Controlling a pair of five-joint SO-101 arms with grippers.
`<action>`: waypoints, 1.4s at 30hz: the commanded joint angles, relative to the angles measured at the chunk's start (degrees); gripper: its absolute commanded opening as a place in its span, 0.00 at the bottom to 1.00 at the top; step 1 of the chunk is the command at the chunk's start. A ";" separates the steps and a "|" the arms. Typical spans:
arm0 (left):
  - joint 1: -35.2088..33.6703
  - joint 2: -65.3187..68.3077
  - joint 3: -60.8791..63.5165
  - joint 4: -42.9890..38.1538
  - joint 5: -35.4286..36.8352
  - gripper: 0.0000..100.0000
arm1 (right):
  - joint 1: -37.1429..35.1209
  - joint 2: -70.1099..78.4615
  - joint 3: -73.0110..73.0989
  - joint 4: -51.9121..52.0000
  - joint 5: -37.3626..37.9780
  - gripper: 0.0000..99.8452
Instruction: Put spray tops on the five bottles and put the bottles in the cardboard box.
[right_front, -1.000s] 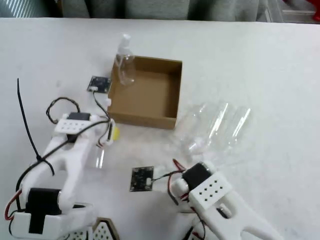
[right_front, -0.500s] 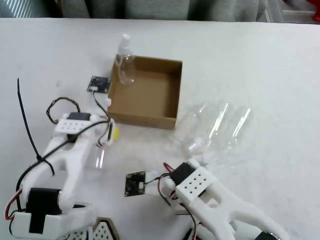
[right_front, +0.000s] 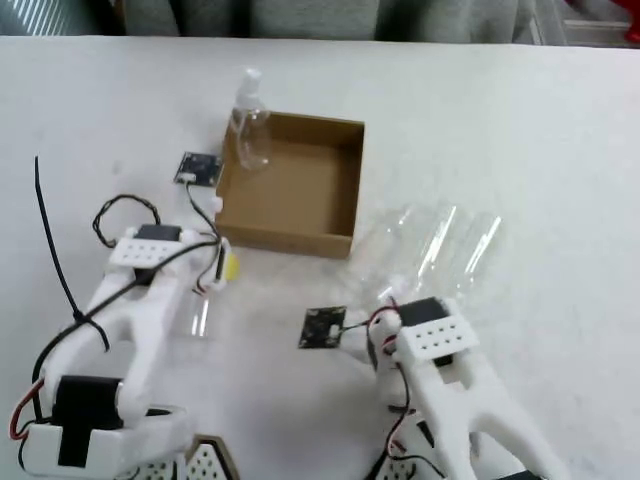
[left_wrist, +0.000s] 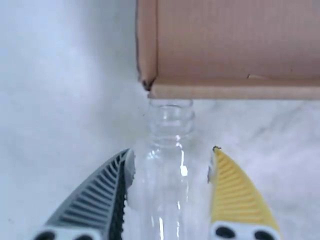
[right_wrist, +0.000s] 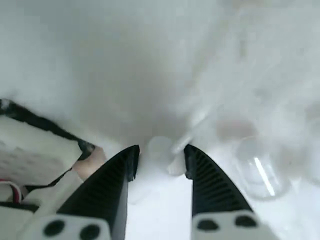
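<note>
A clear bottle (left_wrist: 169, 122) with no top lies between the grey and yellow fingers of my left gripper (left_wrist: 171, 151), which is shut on it. Its neck points at the near left corner of the cardboard box (left_wrist: 225, 90). In the high view that gripper (right_front: 218, 268) sits just in front of the box (right_front: 290, 185). One bottle with a spray top (right_front: 247, 115) stands in the box's far left corner. My right gripper (right_wrist: 161, 148) is open, low over the table, with a white spray top (right_wrist: 159, 154) between its black fingers. Clear topless bottles (right_front: 435, 250) lie just beyond it.
The right arm (right_front: 435, 350) stands in front of the lying bottles, its small camera board (right_front: 322, 327) sticking out to its left. Another board (right_front: 200, 168) with a cable lies left of the box. A black strap (right_front: 55, 240) rises beside the left arm.
The right arm swung left, then back right and forward, ending with its gripper at the white spray top by the lying bottles. The left arm and its bottle have not moved.
</note>
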 joint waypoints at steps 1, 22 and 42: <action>-0.66 -2.33 0.00 -1.76 -0.62 0.02 | 6.37 -0.48 -6.15 6.81 9.76 0.02; -0.66 -2.33 0.00 -1.76 -0.70 0.02 | 60.62 3.65 -30.77 -4.62 -8.09 0.02; -0.66 -2.42 0.88 -1.76 -0.70 0.02 | 76.79 38.46 -32.53 -32.31 -36.75 0.20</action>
